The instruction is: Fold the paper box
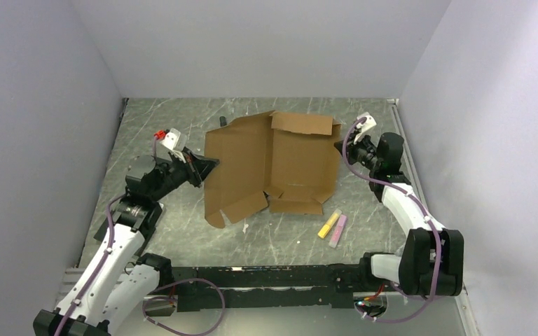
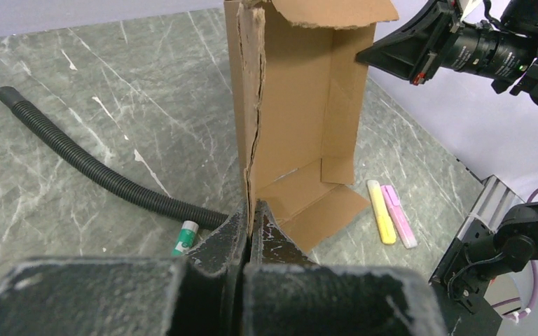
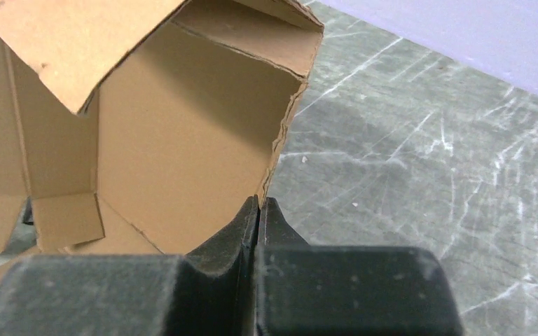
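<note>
Pinching paper box [image 1: 273,164] edges, left fingers [image 2: 218,243], right fingers [image 3: 225,236] closed

The left gripper [image 2: 250,232] pinches the upright box's [image 2: 301,105] near edge; the right gripper [image 2: 368,54] meets its far top edge. On the desk [image 2: 77,77] lie a hose [image 2: 91,164], a marker [image 2: 184,238], a yellow highlighter [image 2: 380,211] and a pink highlighter [image 2: 399,217].

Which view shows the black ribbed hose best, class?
Left wrist: the black ribbed hose runs uncovered across the table. Top external shows only its tip behind the paper box; right wrist shows none of it.
</note>
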Tool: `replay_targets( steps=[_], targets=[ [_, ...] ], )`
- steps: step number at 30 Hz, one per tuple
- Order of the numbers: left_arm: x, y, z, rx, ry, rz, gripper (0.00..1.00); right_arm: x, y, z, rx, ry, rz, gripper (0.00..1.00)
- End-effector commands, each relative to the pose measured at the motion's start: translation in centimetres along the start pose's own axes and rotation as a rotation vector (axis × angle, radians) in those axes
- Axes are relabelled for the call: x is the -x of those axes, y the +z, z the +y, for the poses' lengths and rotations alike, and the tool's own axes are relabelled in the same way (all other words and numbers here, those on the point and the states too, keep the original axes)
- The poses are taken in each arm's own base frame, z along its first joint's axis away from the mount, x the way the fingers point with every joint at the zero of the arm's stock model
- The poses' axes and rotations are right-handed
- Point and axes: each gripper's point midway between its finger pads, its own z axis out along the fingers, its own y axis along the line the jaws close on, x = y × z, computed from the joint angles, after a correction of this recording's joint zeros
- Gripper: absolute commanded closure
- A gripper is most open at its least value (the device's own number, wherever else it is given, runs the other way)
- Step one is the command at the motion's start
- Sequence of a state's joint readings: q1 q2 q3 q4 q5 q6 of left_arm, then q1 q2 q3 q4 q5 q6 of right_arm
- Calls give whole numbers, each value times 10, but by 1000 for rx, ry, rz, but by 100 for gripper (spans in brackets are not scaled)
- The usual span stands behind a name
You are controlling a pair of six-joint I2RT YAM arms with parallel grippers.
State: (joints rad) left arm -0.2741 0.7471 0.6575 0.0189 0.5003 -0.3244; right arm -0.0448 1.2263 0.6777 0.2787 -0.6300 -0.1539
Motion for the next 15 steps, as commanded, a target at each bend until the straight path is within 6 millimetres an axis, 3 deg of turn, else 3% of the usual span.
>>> replay_targets(
  steps=[1,7,11,15],
  targets=[
    [34,3,-15,-38,13,-82,100,30,0,-14,-86,-141,-38,100],
    [32,11,-24,-72,48,-66,100,30,10,6,-32,-200,-29,100],
    [38,15,-33,-96,83,-74,100,32,14,6,-47,-238,-35,100],
    [49,18,-37,-100,137,-103,100,47,17,4,-57,-232,-88,100]
  ],
)
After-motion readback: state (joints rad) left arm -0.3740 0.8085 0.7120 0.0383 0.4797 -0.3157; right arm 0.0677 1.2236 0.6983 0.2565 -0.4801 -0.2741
